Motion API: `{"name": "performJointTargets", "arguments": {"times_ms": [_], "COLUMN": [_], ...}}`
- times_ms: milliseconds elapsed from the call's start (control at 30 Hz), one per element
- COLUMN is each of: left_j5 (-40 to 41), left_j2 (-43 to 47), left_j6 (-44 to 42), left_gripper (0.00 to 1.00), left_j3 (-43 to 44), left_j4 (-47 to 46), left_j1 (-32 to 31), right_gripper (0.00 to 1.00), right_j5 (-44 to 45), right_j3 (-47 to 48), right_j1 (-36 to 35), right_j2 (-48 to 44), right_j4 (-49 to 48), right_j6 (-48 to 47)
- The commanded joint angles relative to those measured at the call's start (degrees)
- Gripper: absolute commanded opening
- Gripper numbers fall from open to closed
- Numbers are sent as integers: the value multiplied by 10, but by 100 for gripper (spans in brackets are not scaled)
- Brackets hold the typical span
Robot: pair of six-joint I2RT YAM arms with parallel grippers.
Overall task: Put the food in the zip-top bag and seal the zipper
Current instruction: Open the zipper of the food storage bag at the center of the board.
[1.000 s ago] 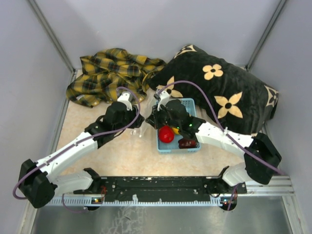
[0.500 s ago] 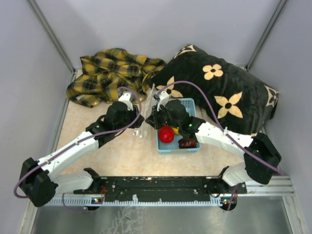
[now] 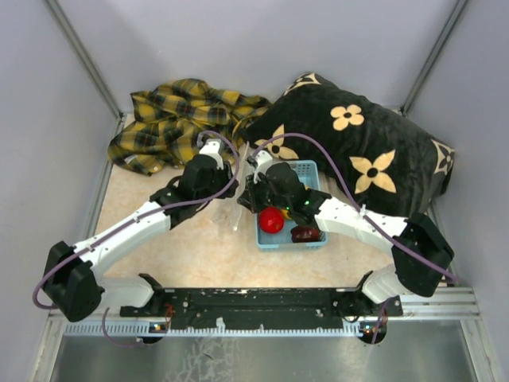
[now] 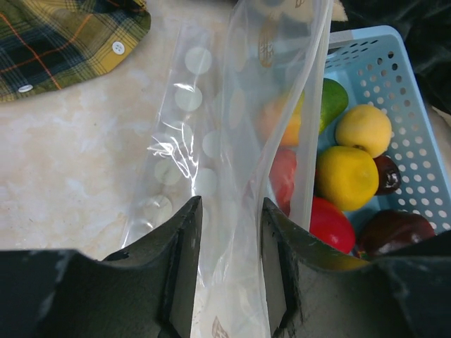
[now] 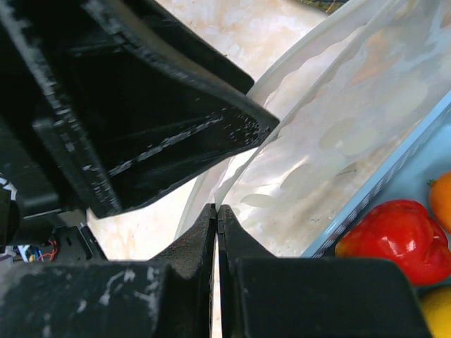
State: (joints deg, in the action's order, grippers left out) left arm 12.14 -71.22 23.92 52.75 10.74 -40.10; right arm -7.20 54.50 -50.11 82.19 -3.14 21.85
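Observation:
The zip-top bag (image 3: 239, 208), clear with white dots, hangs upright between my two grippers just left of the light-blue basket (image 3: 315, 170). My right gripper (image 5: 217, 208) is shut on the bag's edge film (image 5: 338, 127). My left gripper (image 4: 229, 204) is open, with bag film (image 4: 197, 105) passing loosely between its jaws. A whitish zipper strip (image 4: 310, 141) runs along the bag's right edge; no slider shows. The food lies in the basket: yellow fruits (image 4: 345, 176), a red one (image 3: 271, 220), a maroon one (image 4: 394, 232) and the green-to-orange piece (image 4: 331, 102), partly behind the bag.
A yellow plaid cloth (image 3: 179, 119) lies at the back left. A black pillow with cream flowers (image 3: 366, 151) lies at the back right, against the basket. Grey walls close in both sides. The beige tabletop (image 3: 199, 247) runs in front of the bag.
The bag still hangs upright. My left gripper has moved slightly towards the back. My right gripper keeps its hold.

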Motion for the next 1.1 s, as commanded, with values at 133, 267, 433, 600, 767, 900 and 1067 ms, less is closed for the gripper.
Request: {"name": "performJointTargets", "arguments": {"times_ms": [133, 267, 433, 600, 767, 900, 1067], "left_j5": [75, 93, 106, 46, -38, -50, -52], "left_j2": [-19, 9, 25, 36, 62, 74, 71], "left_j6": [-19, -26, -26, -33, -41, -35, -35], "left_gripper": [28, 24, 19, 1, 0, 0, 0], "left_j3": [28, 18, 9, 2, -4, -8, -11], "left_j4": [43, 61, 88, 76, 61, 61, 66], "left_j1": [4, 9, 18, 18, 18, 18, 18], "right_gripper": [0, 0, 0, 0, 17, 34, 41], "right_j5": [34, 66, 75, 70, 74, 82, 75], "right_j3": [13, -4, -6, -5, 2, 21, 50], "right_j1": [-8, -8, -8, -8, -8, -8, -9], "right_j2": [-31, -41, -40, -31, -11, 18, 52], "right_j4": [-8, -18, -20, -30, -56, -71, -73], "right_j6": [-11, 7, 18, 24, 35, 44, 42]}}
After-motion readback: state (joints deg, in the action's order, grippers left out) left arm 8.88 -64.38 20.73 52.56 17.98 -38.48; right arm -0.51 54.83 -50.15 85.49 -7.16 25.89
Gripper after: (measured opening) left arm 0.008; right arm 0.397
